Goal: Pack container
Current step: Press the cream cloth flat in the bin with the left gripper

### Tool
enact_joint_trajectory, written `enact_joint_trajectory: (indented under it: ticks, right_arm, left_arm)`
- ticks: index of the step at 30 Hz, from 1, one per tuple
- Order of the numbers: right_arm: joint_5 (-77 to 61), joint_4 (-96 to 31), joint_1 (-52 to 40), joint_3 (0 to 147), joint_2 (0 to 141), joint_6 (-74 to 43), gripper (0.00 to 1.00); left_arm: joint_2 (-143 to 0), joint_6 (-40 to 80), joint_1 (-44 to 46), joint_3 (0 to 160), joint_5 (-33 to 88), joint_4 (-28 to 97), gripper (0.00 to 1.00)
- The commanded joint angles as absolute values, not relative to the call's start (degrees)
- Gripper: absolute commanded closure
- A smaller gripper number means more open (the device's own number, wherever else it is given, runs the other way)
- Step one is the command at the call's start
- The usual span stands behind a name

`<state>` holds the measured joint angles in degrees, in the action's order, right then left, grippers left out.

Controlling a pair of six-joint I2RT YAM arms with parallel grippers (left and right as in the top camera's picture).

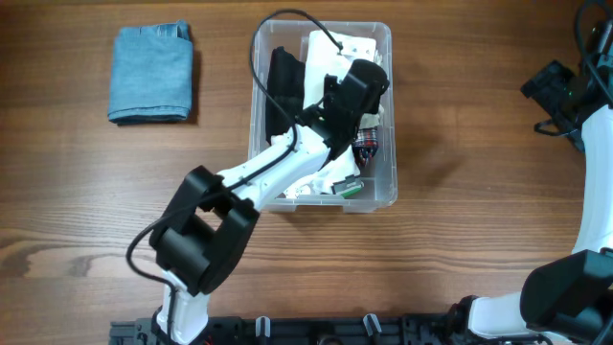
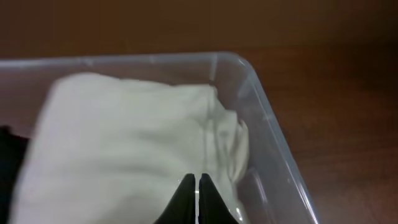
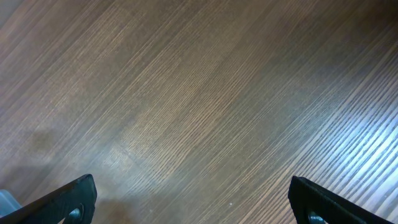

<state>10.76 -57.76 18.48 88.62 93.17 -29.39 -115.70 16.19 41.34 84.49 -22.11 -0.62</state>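
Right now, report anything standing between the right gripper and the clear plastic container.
Nothing visible does: only brown wooden table lies between the open right gripper and the right wall of the clear rectangular plastic container.

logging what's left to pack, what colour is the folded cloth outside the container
Blue, denim-like; the folded cloth shows best in the overhead view.

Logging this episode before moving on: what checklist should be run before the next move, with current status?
1. Left fingers shut, nothing between them: ok.
2. Left fingers above the white cloth inside the container: ok.
3. Right fingers open over bare table, away from the container: ok.
4. Blue cloth packed: not ok, it lies folded on the table outside the container.
5. Room in the container for it: cannot tell.
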Motion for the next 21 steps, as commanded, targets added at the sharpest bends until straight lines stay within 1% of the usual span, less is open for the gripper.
enact_joint_trajectory:
  ticks: [1, 5, 7, 10, 14, 16, 19, 21]
  right_arm:
    - [11.1, -57.6, 18.5, 88.5, 93.4, -30.2, 0.00]
    - [11.1, -57.6, 18.5, 88.5, 93.4, -30.2, 0.00]
    - [11.1, -57.6, 18.5, 88.5, 93.4, -30.2, 0.00]
    - [11.1, -57.6, 18.5, 88.5, 93.4, -30.2, 0.00]
    - [11.1, -57.6, 18.5, 88.5, 93.4, -30.2, 0.00]
    - [11.1, -57.6, 18.5, 88.5, 93.4, -30.2, 0.00]
    - [11.1, -57.6, 18.5, 88.5, 93.4, -30.2, 0.00]
    - [11.1, -57.6, 18.5, 88.5, 93.4, -30.1, 0.00]
  left_arm:
    - [-111.5, 13.9, 39.5, 84.2, -27.1, 1.6, 0.96]
    - [-113.5, 18.7, 37.7, 84.2, -26.2, 8.8, 0.96]
    - [-115.7, 20.4, 37.0, 84.2, -23.0, 10.4, 0.96]
    - [-118.8, 20.4, 36.8, 84.2, -19.5, 10.3, 0.96]
    - [-121.8, 20.4, 36.8, 84.2, -19.5, 10.0, 0.96]
    - [-121.8, 20.1, 36.8, 84.2, -19.6, 9.0, 0.95]
    - [-120.1, 19.6, 36.8, 84.2, -22.2, 3.9, 0.94]
    - [-118.5, 15.9, 36.8, 84.2, -23.7, -0.8, 0.95]
